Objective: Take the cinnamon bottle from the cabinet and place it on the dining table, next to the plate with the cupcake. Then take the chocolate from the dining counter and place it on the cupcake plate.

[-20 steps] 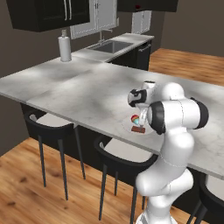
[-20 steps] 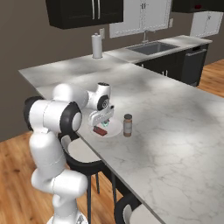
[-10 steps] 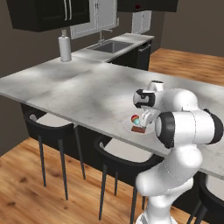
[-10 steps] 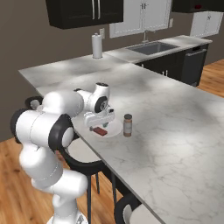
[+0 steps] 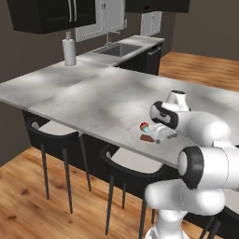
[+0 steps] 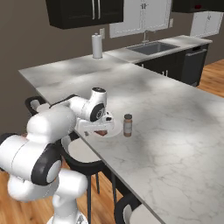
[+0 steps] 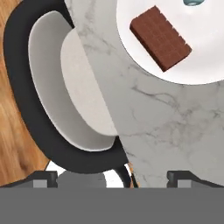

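The chocolate (image 7: 160, 38) lies flat on the small white plate (image 7: 199, 65), beside the cupcake (image 5: 143, 126). Both base views show the chocolate (image 5: 147, 138) (image 6: 103, 132) on that plate (image 6: 114, 129), near the front edge of the marbled dining table (image 5: 93, 93). The cinnamon bottle (image 6: 127, 125) stands upright just right of the plate, apart from it. My gripper (image 7: 113, 177) is open and holds nothing. It hangs over the table's edge a little short of the plate, pointing down. The base views show the gripper (image 5: 158, 138) (image 6: 94, 128) low beside the plate.
A dark stool with a pale seat (image 7: 57, 87) sits right under the hand, and more stools (image 5: 52, 128) line the table's front. A paper towel roll (image 5: 69, 46) and a sink (image 6: 151, 47) are on the back counter under dark wall cabinets (image 5: 46, 14).
The chocolate stays on the plate. My arm's elbow has swung outward and the hand has drawn back from over the plate toward the table's edge, jaws wide.
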